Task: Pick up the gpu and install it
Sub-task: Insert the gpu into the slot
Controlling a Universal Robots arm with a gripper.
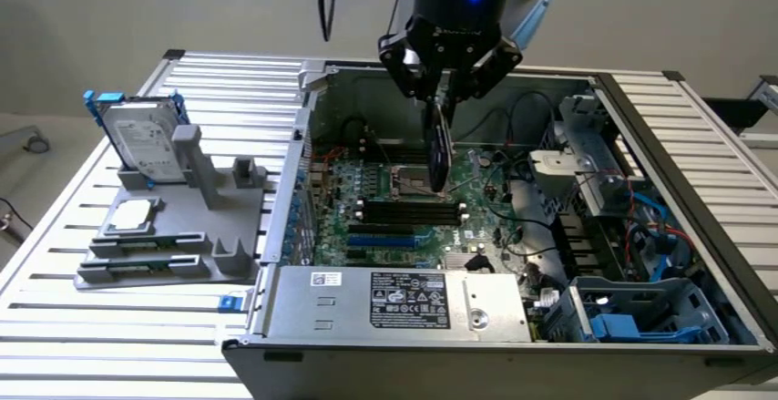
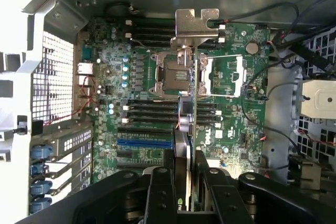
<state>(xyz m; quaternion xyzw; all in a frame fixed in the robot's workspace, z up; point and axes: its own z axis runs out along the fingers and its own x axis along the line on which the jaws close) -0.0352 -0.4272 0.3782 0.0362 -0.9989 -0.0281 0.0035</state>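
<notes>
Grasping the graphics card [image 1: 439, 149] by its upper edge in the gripper [image 1: 440, 99], fingers [image 2: 160, 192] clenched on both faces and the card hanging straight down beneath them. Held on edge like this most likely to keep the connector edge facing the circuit board [image 1: 402, 209] directly below the gripper, and to keep the card slim enough to pass between the cables and metal cages inside the open computer case [image 1: 364, 350]. Gripped at the top, probably, to leave the lower edge free. Well off to the side of the gripper, outside the case, a grey stand [image 1: 182, 245] with a hard drive [image 1: 146, 140] propped upright and a small square chip [image 1: 131, 216] lying flat. From the exterior view, a read on height: card seemingly clear of the board, not seated in any slot, over the empty processor socket [image 1: 407, 179]. From the wrist view, looking down along the card, a read on line-up instead: card seen as a thin strip, silver end bracket [image 2: 197, 24] at the far end from the fingers, blue slot [image 2: 144, 142] below the gripper and just to one side of the card rather than under it, black memory slots [image 2: 152, 111] crossing beneath
</notes>
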